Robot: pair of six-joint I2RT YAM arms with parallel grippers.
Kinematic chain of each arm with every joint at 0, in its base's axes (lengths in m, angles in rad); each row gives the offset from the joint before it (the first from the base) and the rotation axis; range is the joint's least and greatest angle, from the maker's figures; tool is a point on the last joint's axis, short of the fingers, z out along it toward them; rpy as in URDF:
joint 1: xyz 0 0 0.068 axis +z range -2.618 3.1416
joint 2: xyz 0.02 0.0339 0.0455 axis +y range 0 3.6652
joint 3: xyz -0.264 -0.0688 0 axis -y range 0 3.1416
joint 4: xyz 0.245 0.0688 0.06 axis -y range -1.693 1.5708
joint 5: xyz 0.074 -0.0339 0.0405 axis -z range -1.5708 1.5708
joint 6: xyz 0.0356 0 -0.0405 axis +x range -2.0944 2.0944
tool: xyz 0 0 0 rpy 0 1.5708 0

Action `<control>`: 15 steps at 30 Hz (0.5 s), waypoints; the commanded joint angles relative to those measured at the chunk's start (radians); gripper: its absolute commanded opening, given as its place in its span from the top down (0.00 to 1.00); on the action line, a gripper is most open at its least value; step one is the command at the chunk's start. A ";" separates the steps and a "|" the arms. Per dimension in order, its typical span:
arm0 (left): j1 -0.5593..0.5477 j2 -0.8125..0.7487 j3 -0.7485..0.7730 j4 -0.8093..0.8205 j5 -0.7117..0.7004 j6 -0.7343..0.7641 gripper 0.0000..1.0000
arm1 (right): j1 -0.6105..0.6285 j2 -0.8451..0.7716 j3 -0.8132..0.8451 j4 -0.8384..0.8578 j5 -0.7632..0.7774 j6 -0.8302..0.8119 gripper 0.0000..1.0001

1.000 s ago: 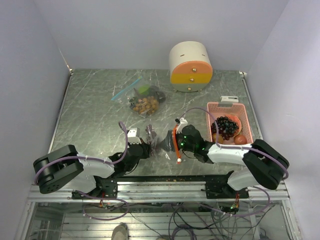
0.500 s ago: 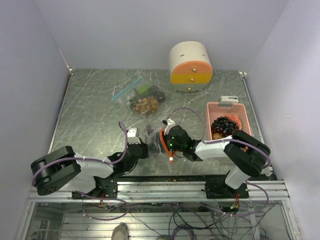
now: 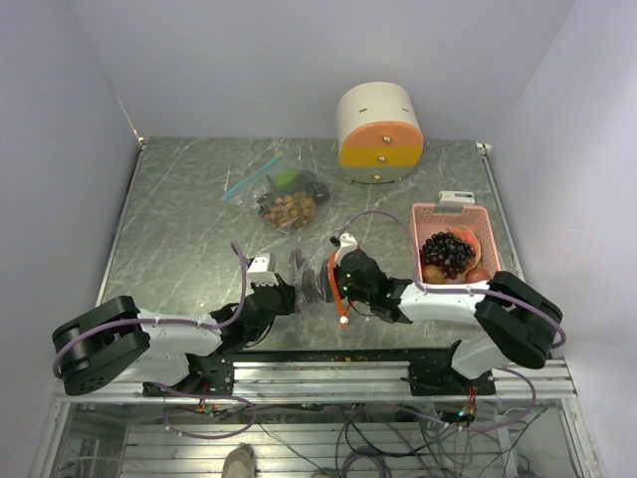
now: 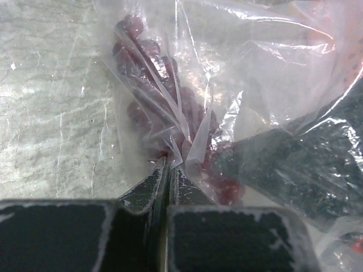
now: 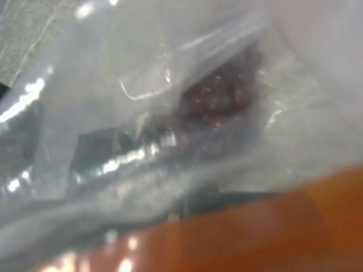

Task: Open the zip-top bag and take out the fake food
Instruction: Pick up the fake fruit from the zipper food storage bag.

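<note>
Dark reddish-purple grape bunch (image 4: pixel 148 68) inside the crinkled, clear zip-top bag (image 4: pixel 266 73)

no text, number or brand can be read in any view. a small white tag (image 3: pixel 457 198) on the far rim of the pink basket (image 3: pixel 416 244), beyond and to the right of the right end effector (image 3: pixel 326 287), is too small to make out.
</note>
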 commanded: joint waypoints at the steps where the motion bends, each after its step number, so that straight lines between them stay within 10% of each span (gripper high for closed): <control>1: -0.003 -0.027 -0.017 -0.040 -0.005 -0.002 0.90 | -0.007 -0.094 -0.002 -0.120 0.140 -0.044 1.00; 15: -0.002 -0.005 -0.016 -0.024 -0.001 -0.004 0.90 | -0.138 -0.460 -0.039 -0.367 0.238 -0.110 1.00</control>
